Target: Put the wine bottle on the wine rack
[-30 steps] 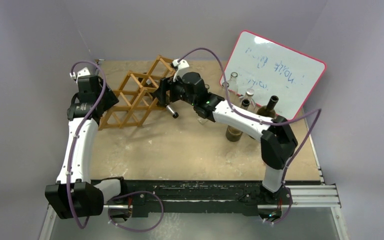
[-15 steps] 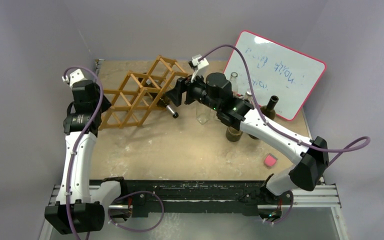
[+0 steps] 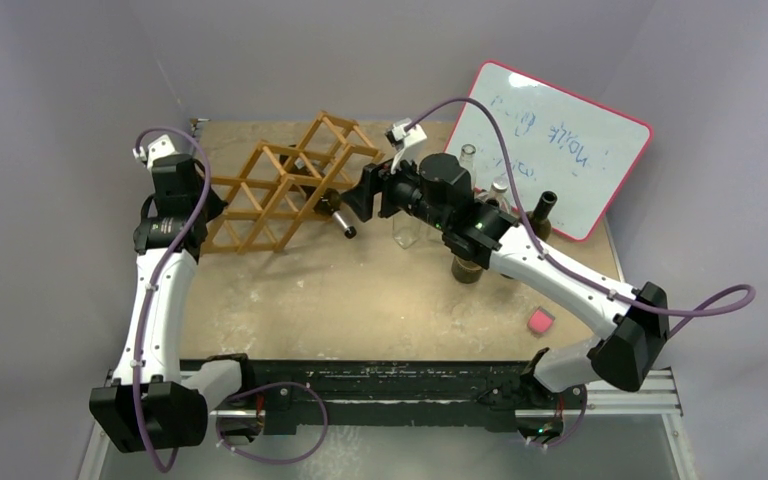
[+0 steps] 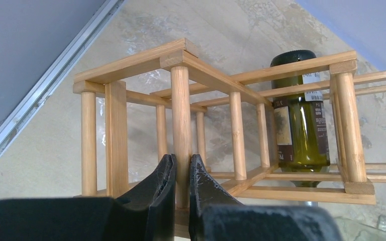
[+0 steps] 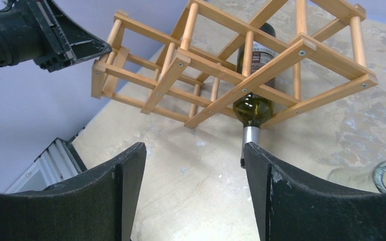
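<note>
The wine rack is a light wooden lattice at the table's back left. A dark green wine bottle lies in one of its cells, with the silver-capped neck sticking out toward the right arm. In the left wrist view the bottle's base shows inside the rack. My left gripper is shut on an upright dowel at the rack's left end. My right gripper is open with nothing between its fingers, a short way from the bottle's neck.
A whiteboard with a pink rim leans at the back right. In front of it stand several bottles, dark and clear. A clear glass sits under the right wrist. A small pink object lies near the front right.
My left gripper has closed on the rack's dowel. The right gripper has drawn back from the bottle's neck, its elbow swinging out to the right. The bottle stays in the rack.
</note>
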Controlling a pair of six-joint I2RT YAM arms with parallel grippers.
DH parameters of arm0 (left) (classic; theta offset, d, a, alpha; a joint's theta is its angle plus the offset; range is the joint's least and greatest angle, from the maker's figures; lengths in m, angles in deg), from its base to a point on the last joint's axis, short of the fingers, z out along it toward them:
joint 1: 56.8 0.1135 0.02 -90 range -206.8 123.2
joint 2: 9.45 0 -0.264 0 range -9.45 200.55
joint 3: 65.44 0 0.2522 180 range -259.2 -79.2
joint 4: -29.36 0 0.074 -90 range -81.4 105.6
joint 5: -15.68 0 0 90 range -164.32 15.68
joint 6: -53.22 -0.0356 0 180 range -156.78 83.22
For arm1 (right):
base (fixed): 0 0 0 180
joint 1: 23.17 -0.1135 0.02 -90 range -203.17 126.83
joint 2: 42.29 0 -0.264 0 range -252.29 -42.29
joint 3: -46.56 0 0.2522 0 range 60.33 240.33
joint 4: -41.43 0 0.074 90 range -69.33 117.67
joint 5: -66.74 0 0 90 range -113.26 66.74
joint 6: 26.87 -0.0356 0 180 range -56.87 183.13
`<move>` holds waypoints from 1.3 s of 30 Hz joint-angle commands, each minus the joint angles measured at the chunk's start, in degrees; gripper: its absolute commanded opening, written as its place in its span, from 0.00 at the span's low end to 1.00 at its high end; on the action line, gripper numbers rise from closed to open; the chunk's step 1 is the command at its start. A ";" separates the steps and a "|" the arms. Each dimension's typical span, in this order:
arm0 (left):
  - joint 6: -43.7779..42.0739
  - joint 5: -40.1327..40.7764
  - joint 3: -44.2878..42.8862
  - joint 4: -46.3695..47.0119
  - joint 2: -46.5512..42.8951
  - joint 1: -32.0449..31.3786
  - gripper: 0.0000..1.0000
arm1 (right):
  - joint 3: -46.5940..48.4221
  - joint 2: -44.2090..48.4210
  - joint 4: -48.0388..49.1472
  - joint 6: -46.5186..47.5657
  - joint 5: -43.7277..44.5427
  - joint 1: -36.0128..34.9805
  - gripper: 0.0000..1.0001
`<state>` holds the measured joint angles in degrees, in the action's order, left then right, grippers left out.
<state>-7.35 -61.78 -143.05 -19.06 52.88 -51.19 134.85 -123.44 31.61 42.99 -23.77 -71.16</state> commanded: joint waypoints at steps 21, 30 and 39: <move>11.48 -4.63 0.05 7.91 1.21 -0.16 0.34 | 6.17 0.97 -15.52 -2.19 27.70 0.97 0.73; 4.49 -2.16 -6.77 2.58 -1.11 -0.52 0.50 | 8.09 -3.15 -17.39 -3.40 30.09 2.63 0.73; -1.33 -7.76 -13.64 0.27 -2.49 -3.21 0.57 | 7.71 -7.17 -13.99 -2.18 30.14 4.18 0.66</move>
<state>-3.61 -65.94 -151.86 -18.62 52.09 -52.96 140.27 -129.97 14.02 40.35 4.31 -67.35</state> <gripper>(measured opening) 0.560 0.688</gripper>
